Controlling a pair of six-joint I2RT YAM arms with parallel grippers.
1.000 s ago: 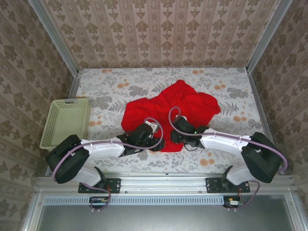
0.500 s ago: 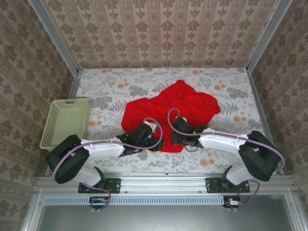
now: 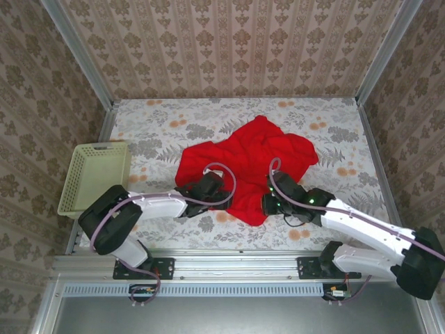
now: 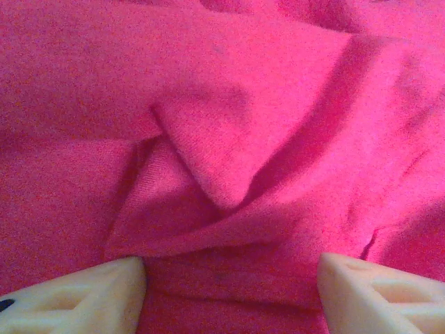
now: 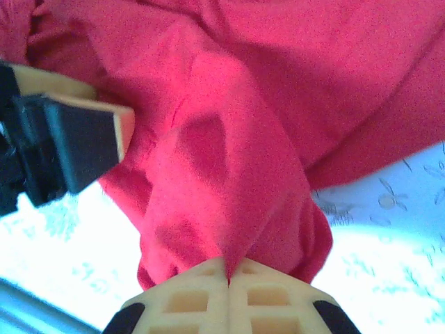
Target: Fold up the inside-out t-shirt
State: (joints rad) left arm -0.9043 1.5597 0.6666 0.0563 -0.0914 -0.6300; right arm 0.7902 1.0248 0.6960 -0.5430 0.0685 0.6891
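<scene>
Since a second ago my right gripper (image 5: 228, 275) has swung right. It is pinched shut on the red t-shirt (image 3: 247, 163), mid-table, at its near hem. My left gripper (image 4: 231, 282) gapes over cloth, gripping nothing, its fingers cropped.

Even overhead light filling the top view with faint shadows, the t-shirt (image 4: 229, 104) oversaturating to pink and blurring softly at the left wrist, the tablecloth (image 5: 389, 229) blowing out white at the right wrist
</scene>
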